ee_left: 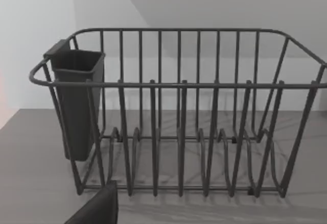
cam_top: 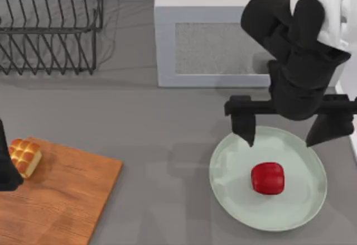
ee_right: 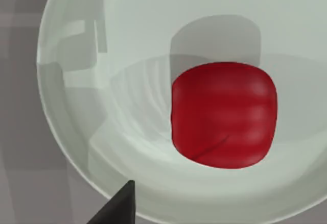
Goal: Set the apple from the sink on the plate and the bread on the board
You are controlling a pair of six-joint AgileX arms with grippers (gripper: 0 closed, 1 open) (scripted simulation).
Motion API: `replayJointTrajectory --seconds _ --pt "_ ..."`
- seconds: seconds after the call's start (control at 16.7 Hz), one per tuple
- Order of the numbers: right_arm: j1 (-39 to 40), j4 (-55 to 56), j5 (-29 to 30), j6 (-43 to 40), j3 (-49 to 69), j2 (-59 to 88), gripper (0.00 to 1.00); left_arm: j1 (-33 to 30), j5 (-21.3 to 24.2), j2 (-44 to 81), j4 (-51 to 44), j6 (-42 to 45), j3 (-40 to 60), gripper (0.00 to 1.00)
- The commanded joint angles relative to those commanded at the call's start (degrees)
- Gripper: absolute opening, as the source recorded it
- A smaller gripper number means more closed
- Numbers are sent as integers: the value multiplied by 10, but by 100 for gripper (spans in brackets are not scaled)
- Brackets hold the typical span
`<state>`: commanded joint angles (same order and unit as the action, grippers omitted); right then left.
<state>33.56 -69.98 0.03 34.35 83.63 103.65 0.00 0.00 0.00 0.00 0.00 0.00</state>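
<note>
The red apple [cam_top: 268,178] rests on the pale green-white plate [cam_top: 223,169] at the front right, touched by nothing. My right gripper [cam_top: 283,140] hangs open over the plate's far rim, its fingers spread wider than the apple and apart from it. The right wrist view looks down on the apple [ee_right: 222,114] in the plate [ee_right: 97,106], with one dark fingertip [ee_right: 120,208] at the edge. The golden bread [cam_top: 25,155] lies on the far left corner of the wooden board [cam_top: 67,195]. My left gripper [cam_top: 6,169] is at the table's left edge, right beside the bread.
A dark wire dish rack [cam_top: 50,27] stands at the back left; the left wrist view faces this rack [ee_left: 179,132] and its cutlery cup [ee_left: 76,106]. The pale boxy microwave [cam_top: 217,44] sits at the back centre. Bare grey table lies between board and plate.
</note>
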Motion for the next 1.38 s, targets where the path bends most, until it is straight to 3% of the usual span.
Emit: replayJointTrajectory --seconds 0.48,0.72,0.96,1.38 --pt "-3 5 0 -2 -4 -5 100 0 0 0 0 0 0 100" --pt "-31 63 0 -31 -72 -83 100 0 0 0 0 0 0 100" --pt "-84 175 0 -86 -210 -254 100 0 0 0 0 0 0 100" --pt "-210 438 0 -214 -534 -699 100 0 0 0 0 0 0 100"
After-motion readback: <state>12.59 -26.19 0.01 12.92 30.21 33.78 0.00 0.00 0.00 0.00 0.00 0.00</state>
